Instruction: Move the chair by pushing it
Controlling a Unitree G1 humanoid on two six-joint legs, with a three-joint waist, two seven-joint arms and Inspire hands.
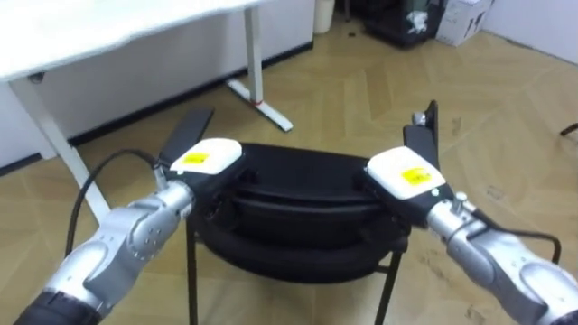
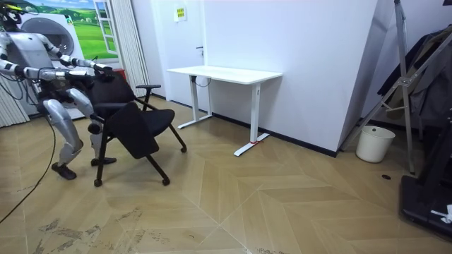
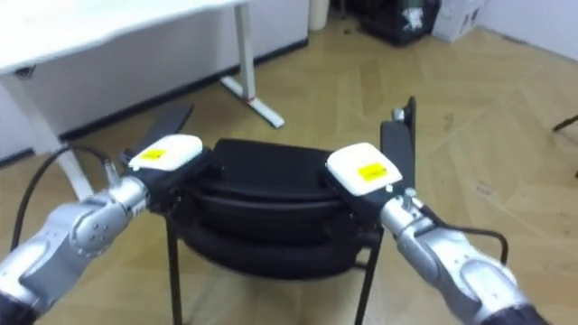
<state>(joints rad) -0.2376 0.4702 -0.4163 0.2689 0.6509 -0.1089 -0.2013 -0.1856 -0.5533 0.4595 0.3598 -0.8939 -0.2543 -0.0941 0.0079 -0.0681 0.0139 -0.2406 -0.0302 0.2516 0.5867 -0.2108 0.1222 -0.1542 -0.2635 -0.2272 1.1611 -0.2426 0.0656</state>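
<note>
A black chair (image 1: pixel 307 194) with thin black legs stands right in front of me, its backrest toward me and its two armrests (image 1: pixel 191 129) pointing away. My left hand (image 1: pixel 208 159) lies on the left end of the backrest's top edge and my right hand (image 1: pixel 405 174) on the right end. Each hand shows its white back; the dark fingers blend into the black backrest. In the room view I stand behind the chair (image 2: pixel 134 121) at the room view's left, both arms stretched out to its back.
A white desk (image 1: pixel 99 32) on white legs stands ahead to the left against the wall, its foot (image 1: pixel 262 101) just beyond the chair. Bare parquet floor (image 1: pixel 506 117) opens ahead and to the right. A white bin (image 2: pixel 372 143) and dark equipment (image 2: pixel 424 190) stand farther right.
</note>
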